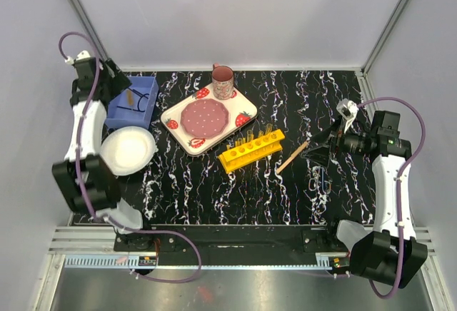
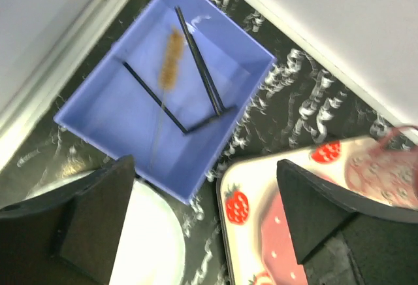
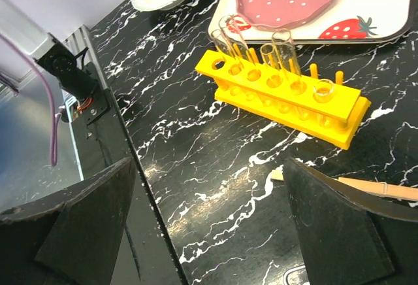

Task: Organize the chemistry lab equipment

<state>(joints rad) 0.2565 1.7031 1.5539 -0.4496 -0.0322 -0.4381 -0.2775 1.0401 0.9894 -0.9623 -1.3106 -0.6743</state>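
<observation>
A yellow test-tube rack [image 1: 251, 150] [image 3: 287, 99] lies in the middle of the table with several clear tubes [image 3: 282, 46] standing in its holes. A wooden stick [image 1: 293, 156] [image 3: 379, 187] lies to its right. My right gripper [image 1: 319, 150] [image 3: 209, 219] hovers open just beyond the stick, with nothing between its fingers. A blue bin [image 1: 132, 103] [image 2: 130, 128] at the far left holds a brown-bristled wire brush [image 2: 171, 63] and slim dark tools [image 2: 199, 63]. My left gripper [image 1: 118, 81] [image 2: 206, 213] hangs open and empty above the bin's back left corner.
A white paper plate [image 1: 128, 150] [image 2: 150, 239] sits in front of the bin. A strawberry-patterned plate [image 1: 243, 104] [image 2: 251, 180] and a pink mug [image 1: 222, 81] stand behind the rack. A small silvery wire tool [image 1: 319, 180] lies near my right gripper. White walls close in on three sides.
</observation>
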